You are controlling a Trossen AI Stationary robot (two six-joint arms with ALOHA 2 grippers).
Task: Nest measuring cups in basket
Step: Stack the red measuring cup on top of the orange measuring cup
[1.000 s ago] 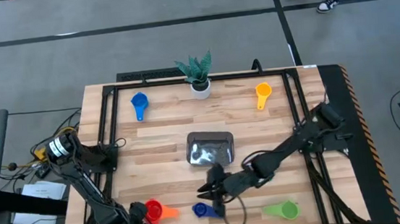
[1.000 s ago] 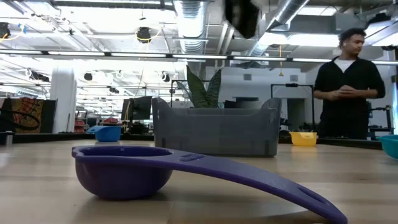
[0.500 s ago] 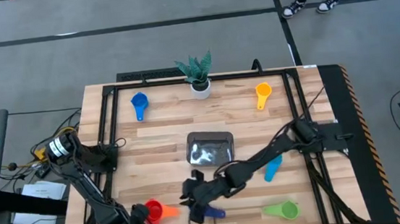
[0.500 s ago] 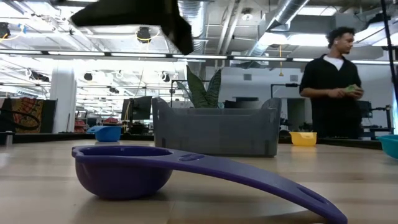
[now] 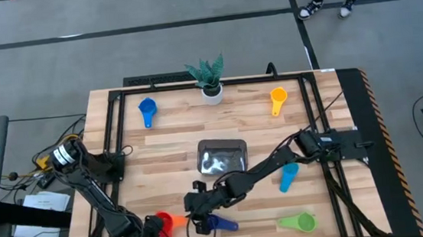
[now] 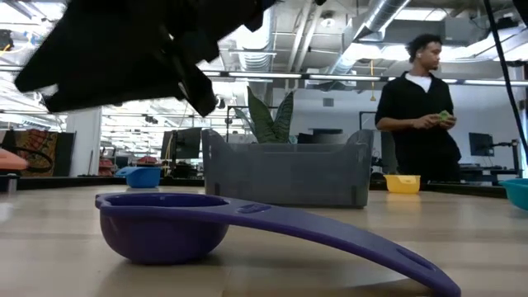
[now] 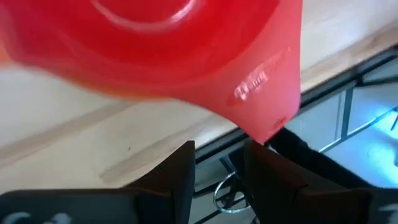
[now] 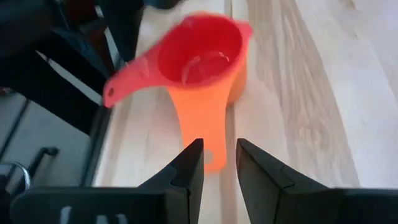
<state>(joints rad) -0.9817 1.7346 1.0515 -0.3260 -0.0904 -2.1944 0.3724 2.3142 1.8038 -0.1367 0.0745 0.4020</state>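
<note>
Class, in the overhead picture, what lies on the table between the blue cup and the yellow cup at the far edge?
The high view shows the potted plant between the blue cup and the yellow cup.

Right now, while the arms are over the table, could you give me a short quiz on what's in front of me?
1. True or false: the red cup sits inside the orange cup.
2. Which cup lies nearest the right gripper? A) green cup B) dark blue cup C) yellow cup
3. How many measuring cups lie on the table outside the basket?

Key: 1 true. 2 B. 3 seven.
</note>
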